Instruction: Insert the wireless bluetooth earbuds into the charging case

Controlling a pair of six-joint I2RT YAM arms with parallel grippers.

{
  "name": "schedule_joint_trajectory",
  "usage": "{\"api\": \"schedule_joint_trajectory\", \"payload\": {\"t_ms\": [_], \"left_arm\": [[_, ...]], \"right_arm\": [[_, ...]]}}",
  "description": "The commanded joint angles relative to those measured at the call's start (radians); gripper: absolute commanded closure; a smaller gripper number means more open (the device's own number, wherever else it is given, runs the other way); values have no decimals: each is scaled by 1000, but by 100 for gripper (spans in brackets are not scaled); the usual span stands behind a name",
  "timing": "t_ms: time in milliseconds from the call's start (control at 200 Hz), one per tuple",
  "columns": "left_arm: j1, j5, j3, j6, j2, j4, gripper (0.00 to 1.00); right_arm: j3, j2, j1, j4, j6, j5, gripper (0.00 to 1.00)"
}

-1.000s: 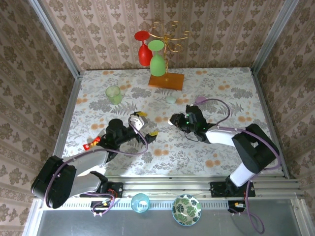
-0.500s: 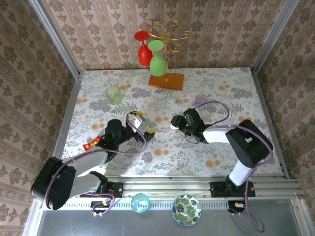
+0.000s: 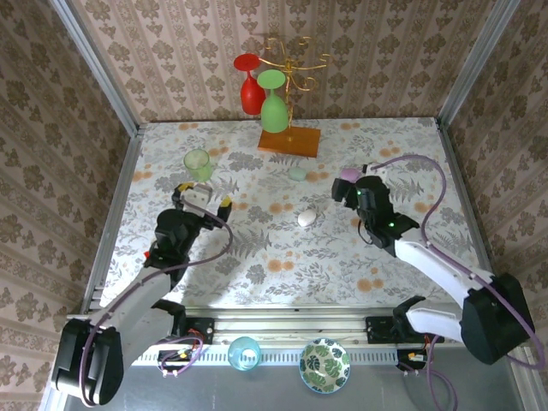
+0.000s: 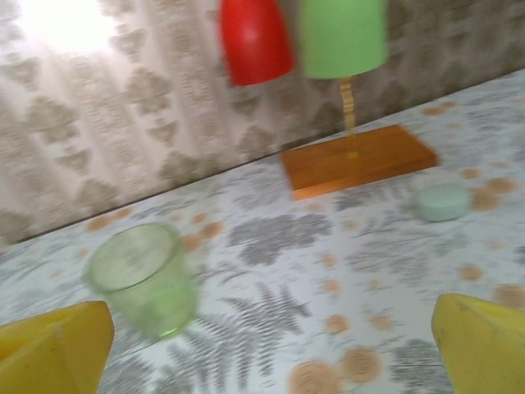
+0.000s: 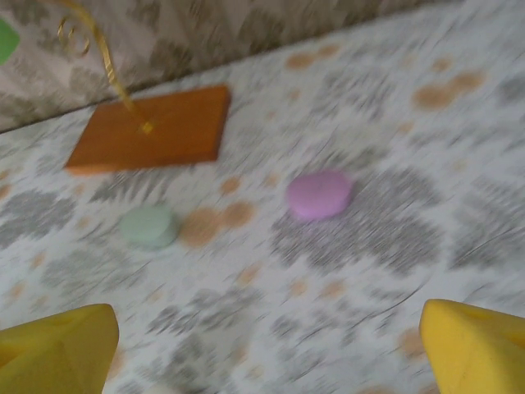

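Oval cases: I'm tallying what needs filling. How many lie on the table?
3: a white case in the middle, a pale green case before the wooden base, a purple case right of it. More may be hidden.

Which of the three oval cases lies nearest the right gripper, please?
The purple case, just ahead of the right gripper; the green case sits further to its left, and the white case lies mid-table.

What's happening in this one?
Neither arm holds anything. Both pincers stand open above the table: the left pincer near the green cup, the right pincer near the purple case. A white case lies between the arms, and a pale green case lies by the rack.
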Motion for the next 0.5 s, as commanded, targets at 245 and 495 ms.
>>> {"api": "schedule_joint_trajectory", "payload": {"t_ms": [245,495], "left_arm": [[175,-136,-146,-8,158,271,0],[276,-41,-106,-71,443,524,0]], "right_arm": [[-252,81,-271,447,-402,-53,0],[-283,256,-342,700,-397,-204,0]]}}
